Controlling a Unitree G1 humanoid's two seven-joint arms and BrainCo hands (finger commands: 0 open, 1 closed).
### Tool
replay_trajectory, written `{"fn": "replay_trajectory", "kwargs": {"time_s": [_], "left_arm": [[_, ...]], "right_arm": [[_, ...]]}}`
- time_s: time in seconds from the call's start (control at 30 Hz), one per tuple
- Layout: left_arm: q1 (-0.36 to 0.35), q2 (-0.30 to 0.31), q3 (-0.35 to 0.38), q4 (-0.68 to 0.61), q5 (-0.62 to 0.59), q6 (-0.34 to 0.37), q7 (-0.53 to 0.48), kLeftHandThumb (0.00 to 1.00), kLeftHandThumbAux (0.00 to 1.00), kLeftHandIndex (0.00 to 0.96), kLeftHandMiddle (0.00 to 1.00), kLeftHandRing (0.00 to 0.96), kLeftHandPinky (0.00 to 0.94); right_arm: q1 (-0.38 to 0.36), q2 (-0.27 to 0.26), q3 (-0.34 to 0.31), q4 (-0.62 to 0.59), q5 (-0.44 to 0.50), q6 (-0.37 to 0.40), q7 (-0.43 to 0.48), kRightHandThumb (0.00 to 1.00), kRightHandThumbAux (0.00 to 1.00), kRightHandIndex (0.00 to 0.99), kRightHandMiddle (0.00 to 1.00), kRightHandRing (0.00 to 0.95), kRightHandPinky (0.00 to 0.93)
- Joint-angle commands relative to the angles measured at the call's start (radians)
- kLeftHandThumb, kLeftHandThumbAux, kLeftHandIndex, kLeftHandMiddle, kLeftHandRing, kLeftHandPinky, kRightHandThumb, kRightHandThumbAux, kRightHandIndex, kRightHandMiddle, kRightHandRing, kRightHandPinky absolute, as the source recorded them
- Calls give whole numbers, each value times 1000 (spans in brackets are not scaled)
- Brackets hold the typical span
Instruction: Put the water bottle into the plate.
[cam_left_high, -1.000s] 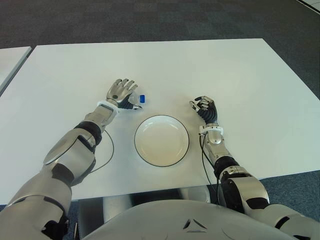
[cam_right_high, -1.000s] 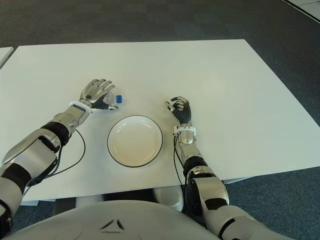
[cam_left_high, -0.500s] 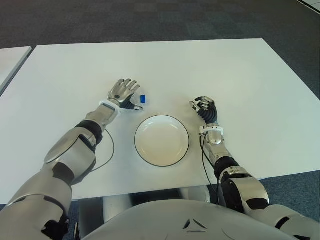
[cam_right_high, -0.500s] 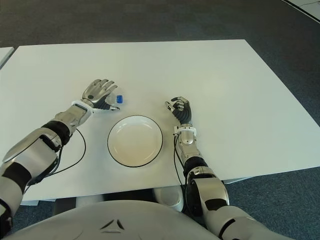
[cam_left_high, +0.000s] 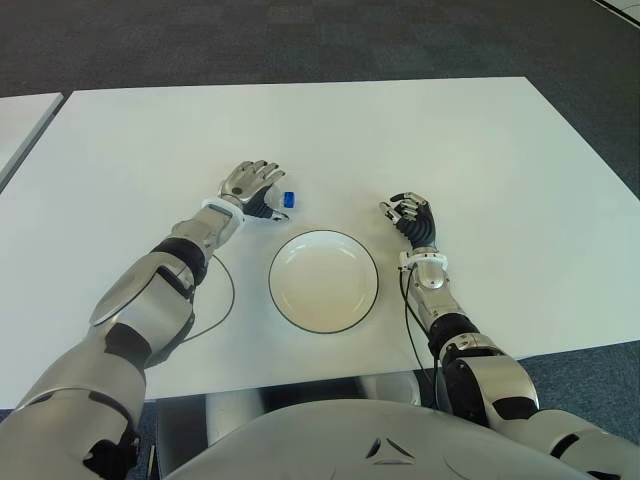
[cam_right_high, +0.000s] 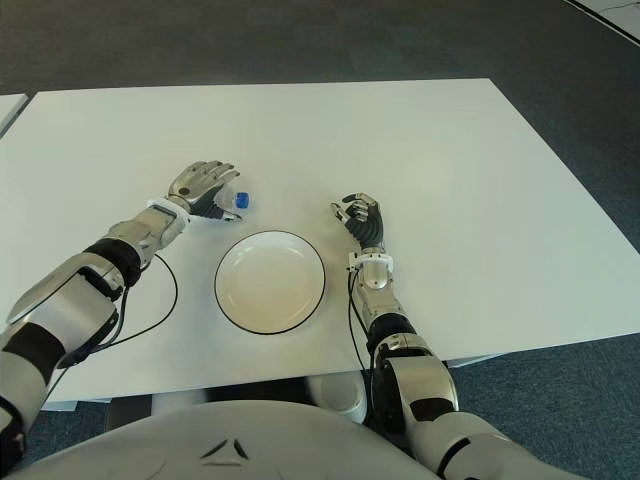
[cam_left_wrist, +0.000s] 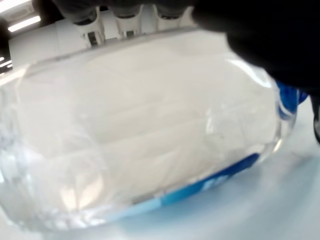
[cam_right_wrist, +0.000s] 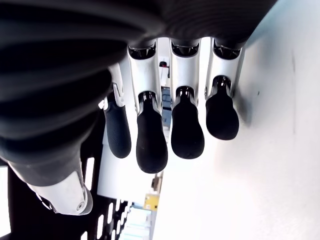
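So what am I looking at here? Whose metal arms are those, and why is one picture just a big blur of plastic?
They belong to a humanoid robot. Two pictures come from cameras in its head, looking down at a white table. The other two come from cameras on its wrists, very close to each hand. On the table lies a round white plate. Just beyond it on the robot's left, the left hand is still open around a clear water bottle lying on its side; only the blue cap sticks out in the head views. The blur is that bottle seen from the left wrist. The right hand, right of the plate, has curled fingers and holds nothing.
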Motion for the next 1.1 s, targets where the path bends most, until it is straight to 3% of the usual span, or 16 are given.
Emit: {"fn": "replay_trajectory", "kwargs": {"time_s": [0.03,0.3,0.57,0.87,1.1], "left_arm": [[32,13,42,-27,-43,-17,-39,693,416,64,73,74,193],[60,58,152,-21,-141,-29,-54,706,442,103,139,152,251],[78,66,201,-5,-182,-20,-61,694,442,68,117,139,223],[90,68,204,96,-176,10,-44,694,447,10,27,46,91],[85,34,145,133,-119,105,-34,664,416,0,1,3,7]], "right_arm": [[36,8,-12,25,16,40,8,708,726,435,700,703,701],[41,3,-14,11,8,41,9,708,728,435,686,686,676],[44,4,-19,-2,13,48,15,707,728,434,686,692,688],[47,6,-35,-8,28,26,47,707,728,434,695,701,696],[49,9,-46,-9,33,25,51,707,728,435,688,694,690]]}}
